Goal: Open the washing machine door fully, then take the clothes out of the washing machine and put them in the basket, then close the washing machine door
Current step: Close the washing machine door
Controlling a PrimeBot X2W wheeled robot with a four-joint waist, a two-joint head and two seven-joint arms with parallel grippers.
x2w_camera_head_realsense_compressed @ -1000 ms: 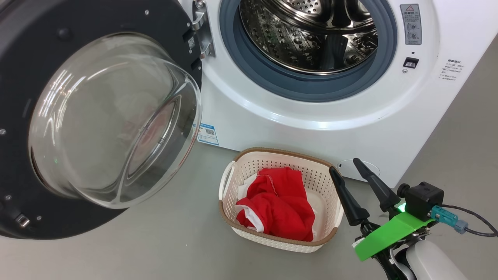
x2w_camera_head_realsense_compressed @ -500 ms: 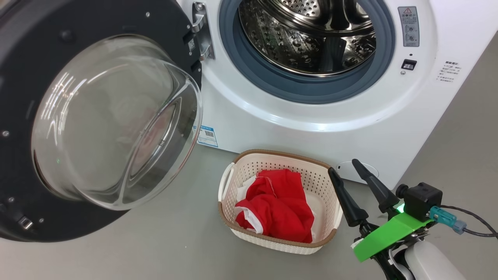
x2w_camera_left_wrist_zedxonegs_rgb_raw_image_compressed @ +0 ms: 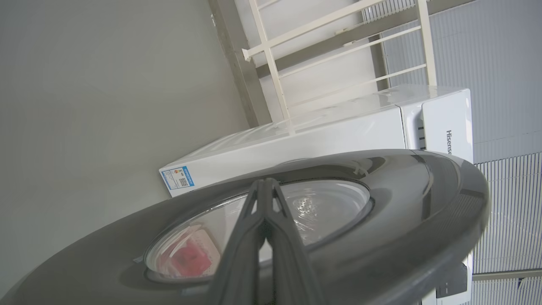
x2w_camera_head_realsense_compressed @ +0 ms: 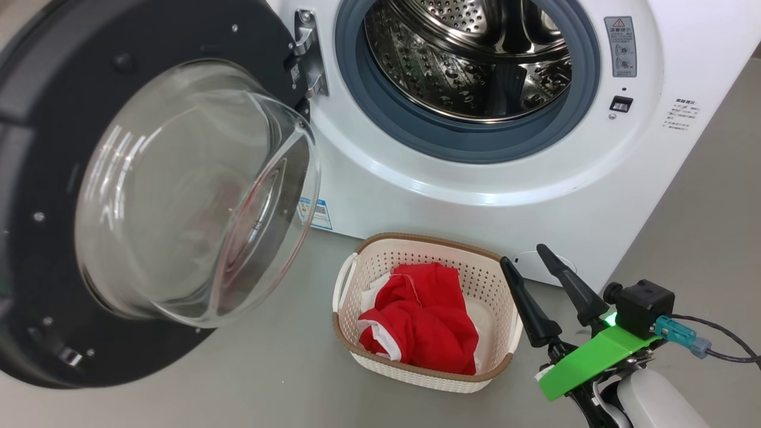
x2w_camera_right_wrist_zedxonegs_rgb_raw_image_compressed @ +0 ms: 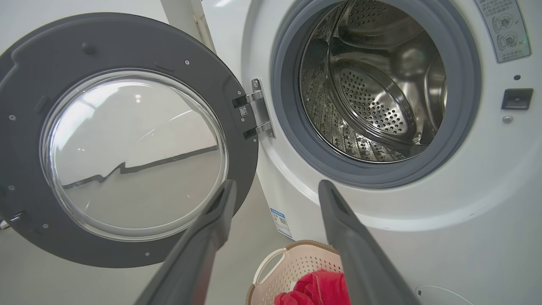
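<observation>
Left wrist view: left end effector [x2w_camera_left_wrist_zedxonegs_rgb_raw_image_compressed: 264,183] closed, at washing machine door [x2w_camera_left_wrist_zedxonegs_rgb_raw_image_compressed: 423,199]. Door judged stiff, glossy, hinged: push near free rim. Right end effector [x2w_camera_head_realsense_compressed: 523,255] spread, empty.

Washing machine door [x2w_camera_head_realsense_compressed: 196,190] open, red clothes [x2w_camera_head_realsense_compressed: 425,321] heaped in cream basket [x2w_camera_head_realsense_compressed: 429,378]

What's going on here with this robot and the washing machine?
A two-armed robot is closing a washing machine. The washing machine door stands open and the drum looks empty. The red clothes lie in the basket on the floor in front. The right gripper hangs open beside the basket, holding nothing. The left gripper is shut, by the door's outer side, likely to push it closed.
</observation>
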